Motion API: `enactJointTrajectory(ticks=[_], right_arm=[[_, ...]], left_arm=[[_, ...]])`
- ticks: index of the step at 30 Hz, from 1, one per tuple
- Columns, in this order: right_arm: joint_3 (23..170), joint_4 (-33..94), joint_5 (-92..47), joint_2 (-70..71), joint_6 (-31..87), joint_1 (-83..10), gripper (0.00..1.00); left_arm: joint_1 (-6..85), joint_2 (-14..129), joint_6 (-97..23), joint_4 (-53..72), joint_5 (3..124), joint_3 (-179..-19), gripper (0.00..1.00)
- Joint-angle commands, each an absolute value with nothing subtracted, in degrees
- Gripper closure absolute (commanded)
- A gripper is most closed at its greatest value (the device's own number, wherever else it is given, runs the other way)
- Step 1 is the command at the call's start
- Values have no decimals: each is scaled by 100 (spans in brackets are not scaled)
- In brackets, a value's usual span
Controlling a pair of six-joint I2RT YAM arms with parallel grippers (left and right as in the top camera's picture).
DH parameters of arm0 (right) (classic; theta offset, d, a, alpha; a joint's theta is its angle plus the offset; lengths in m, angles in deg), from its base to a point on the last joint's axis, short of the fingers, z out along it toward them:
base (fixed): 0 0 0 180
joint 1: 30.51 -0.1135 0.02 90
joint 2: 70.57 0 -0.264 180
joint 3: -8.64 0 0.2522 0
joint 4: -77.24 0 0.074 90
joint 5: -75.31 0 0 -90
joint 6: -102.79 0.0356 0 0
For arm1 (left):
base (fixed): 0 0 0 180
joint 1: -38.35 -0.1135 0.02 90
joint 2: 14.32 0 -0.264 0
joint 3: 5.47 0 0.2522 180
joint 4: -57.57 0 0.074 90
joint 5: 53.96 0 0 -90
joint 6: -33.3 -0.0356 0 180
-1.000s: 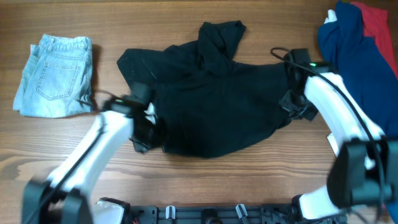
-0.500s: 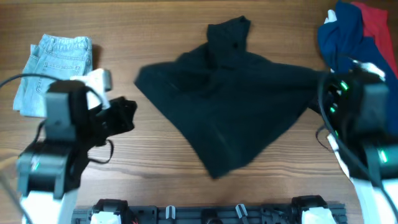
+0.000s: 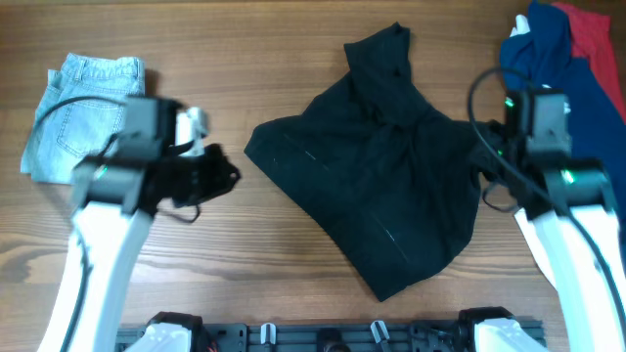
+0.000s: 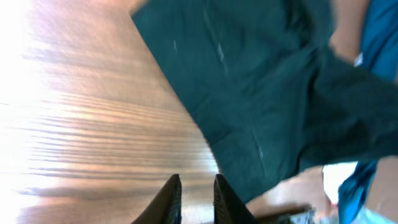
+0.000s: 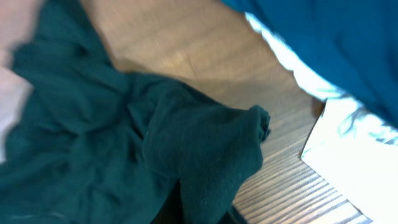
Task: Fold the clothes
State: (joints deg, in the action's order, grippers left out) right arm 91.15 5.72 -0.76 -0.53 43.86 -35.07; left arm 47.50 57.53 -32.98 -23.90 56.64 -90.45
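The black shirt (image 3: 381, 176) lies rumpled across the middle of the table (image 3: 245, 39), a narrow part reaching toward the far edge and a broad point trailing toward the near edge. The right gripper (image 3: 486, 161) is at the shirt's right-hand edge, clamped tight on a bunch of the black cloth (through its own camera the fabric rises in a lump right up to the fingers, which it mostly hides). The left gripper (image 4: 196, 186) hangs over bare wood just off the shirt's left corner, touching nothing, its fingers only a slit apart with nothing between them. Far to the left the light-blue denim (image 3: 83, 117) lies flat, well apart from the shirt. In the far right corner there is a heap: navy blue cloth (image 3: 548, 59) with red cloth (image 3: 597, 34) tucked behind it and a scrap of white cloth (image 3: 521, 26) at its upper left edge. The right arm stands near that heap.
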Motion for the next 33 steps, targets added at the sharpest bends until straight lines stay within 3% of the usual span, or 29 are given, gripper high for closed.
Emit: enactJointTrajectory(ticks=[1,5,15,24,33], right_arm=[[9130,578,-109,500,4598,-3520,96],[9130,578,-107,758,4594,-3520,96],[9130,602,-107,753,4583,-3520,96],[9130,556,-107,753,4576,-3520,96],[9130,572,-360,753,4576,-3520,96]], left_arm=[[5126,6680,-3175,-2158,5846,-9032,75],[5165,7539,-3077,-1572,5821,-9032,71],[5506,9082,-3407,61,6108,-9032,77],[5677,10064,-3726,664,6003,-9035,78],[5364,10326,-3726,2237,4034,-9035,72]])
